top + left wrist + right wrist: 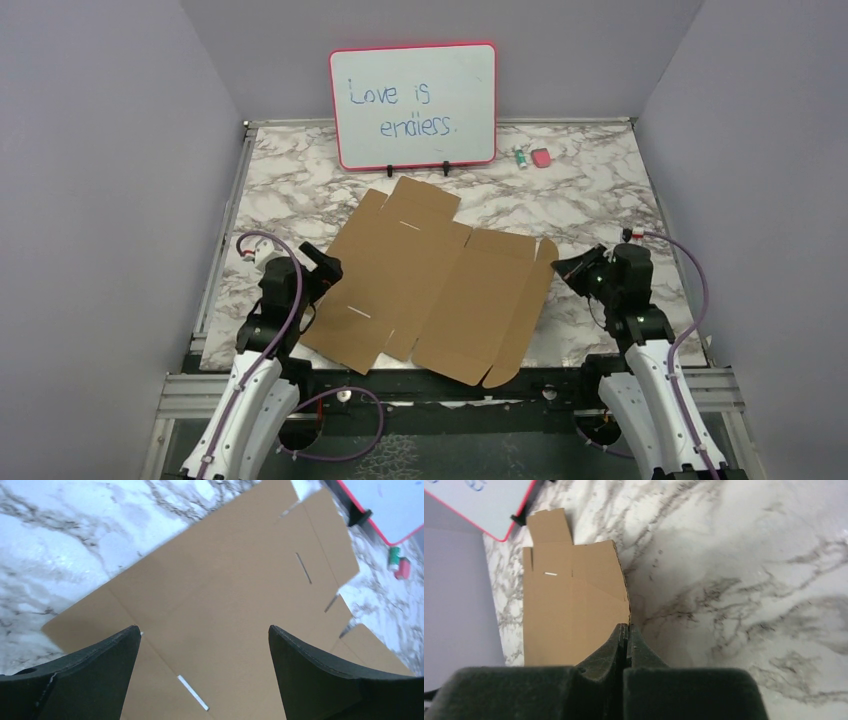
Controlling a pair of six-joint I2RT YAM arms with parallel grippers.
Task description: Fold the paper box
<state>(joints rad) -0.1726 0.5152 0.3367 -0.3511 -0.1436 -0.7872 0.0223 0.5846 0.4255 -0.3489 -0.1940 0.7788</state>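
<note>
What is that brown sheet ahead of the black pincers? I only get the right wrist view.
Observer: An unfolded paper box, a wide flat sheet lying on the marble table and reaching its near edge.
Visitor: Is the other arm doing anything?
Observer: The left gripper is open, over the sheet's left side.
Visitor: And that pink-edged board in the corner?
Observer: A whiteboard with "Love is endless." handwritten on it.
</note>
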